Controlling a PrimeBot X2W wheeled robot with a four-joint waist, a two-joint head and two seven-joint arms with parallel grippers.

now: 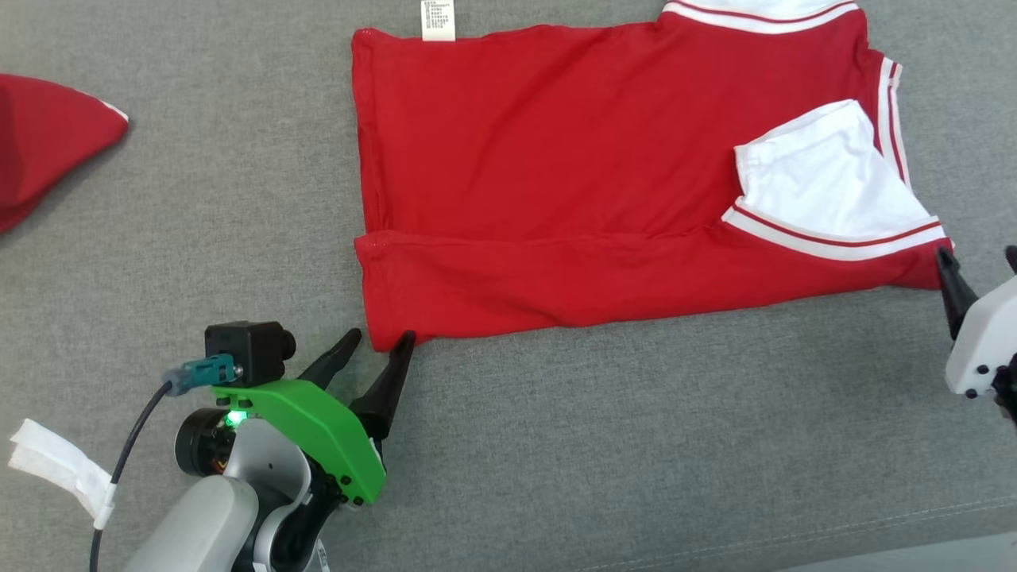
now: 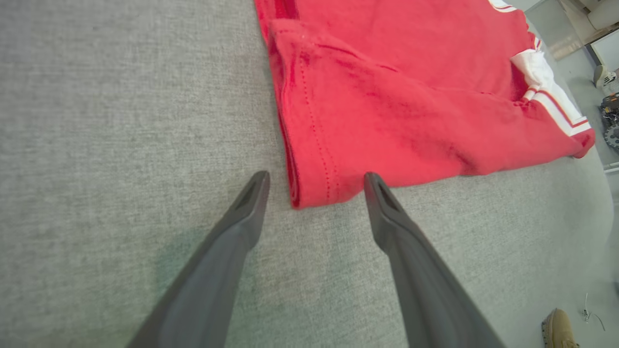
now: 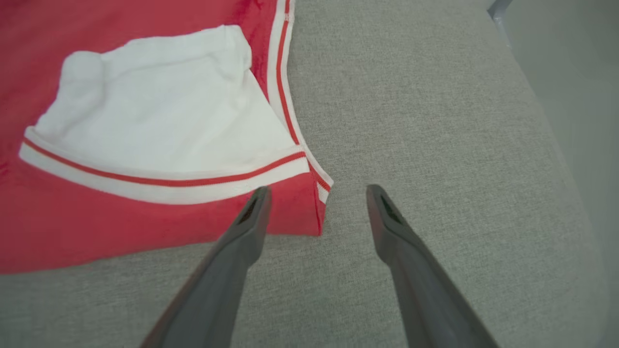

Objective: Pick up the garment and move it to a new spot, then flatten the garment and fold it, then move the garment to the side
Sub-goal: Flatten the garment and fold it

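Left end effector [image 1: 381, 337], fingers spread wide and gripping nothing, brackets the 7 o'clock hem corner of the red garment [image 1: 556, 159], which lies flat on the grey desk [image 1: 636, 445]. Right end effector [image 3: 317, 189], equally wide and empty, sits at the garment's 4 o'clock corner, just below the white sleeve [image 1: 826, 191].

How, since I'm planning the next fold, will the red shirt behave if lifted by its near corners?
Probably floppy: the red shirt lies flat in thin, softly creased layers, so it would likely sag between the left tool and right tool. Being thin, it looks light. The folded-over strip and white sleeve may fall open when lifted.
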